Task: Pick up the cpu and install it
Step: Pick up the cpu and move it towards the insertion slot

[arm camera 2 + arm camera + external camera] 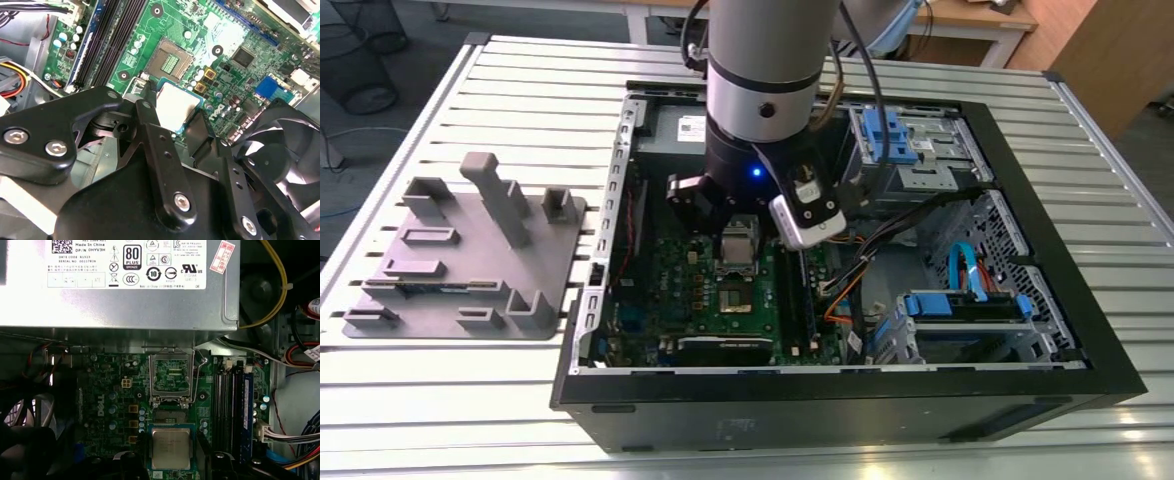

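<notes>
Small flat square cpu with a pale silvery-grey metal top and a thin green rim (171,447), clamped by two opposite edges between the black metal fingers (129,463) of the gripper (171,460), as seen in both wrist views. Hangs level, metal top facing the wrist cameras, over the green motherboard (107,410) and just beside the metal-framed rectangular socket (170,416), not in it; contact with the board beneath not discernible. Socket open with pin field exposed, hinged silver load frame (171,375) swung up toward the silver box-shaped power supply (125,305). Long black memory slots (227,405) along one side of the socket; round black cooling fan (280,150) close to the gripper on the opposite side. In the exterior view, silver-and-black robot arm (767,60) reaching down into the open black computer case (854,410), which lies on its side on the slatted pale metal surface (520,80). Grey plastic holder block with upright posts (467,260) on the same surface, near the case on the exterior view's left and well apart from the gripper.
</notes>
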Available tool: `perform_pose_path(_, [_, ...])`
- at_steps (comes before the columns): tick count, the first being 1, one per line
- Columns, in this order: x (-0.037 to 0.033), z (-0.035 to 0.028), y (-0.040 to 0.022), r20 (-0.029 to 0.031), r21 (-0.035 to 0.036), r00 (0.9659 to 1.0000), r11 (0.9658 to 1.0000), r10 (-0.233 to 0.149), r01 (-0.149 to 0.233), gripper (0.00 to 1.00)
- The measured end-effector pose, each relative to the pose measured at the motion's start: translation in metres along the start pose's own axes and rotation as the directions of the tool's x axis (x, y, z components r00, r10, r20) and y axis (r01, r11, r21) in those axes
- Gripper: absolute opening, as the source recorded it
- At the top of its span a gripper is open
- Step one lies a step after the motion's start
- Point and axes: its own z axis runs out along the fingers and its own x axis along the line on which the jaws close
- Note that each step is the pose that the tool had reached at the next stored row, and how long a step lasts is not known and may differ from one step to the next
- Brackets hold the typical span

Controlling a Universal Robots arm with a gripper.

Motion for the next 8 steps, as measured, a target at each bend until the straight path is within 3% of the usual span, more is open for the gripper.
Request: perform_pose_path(8, [0.0000, 0.0012, 0.0000, 0.0000, 0.0004, 1.0000, 1.0000, 0.000, 0.000, 0.47])
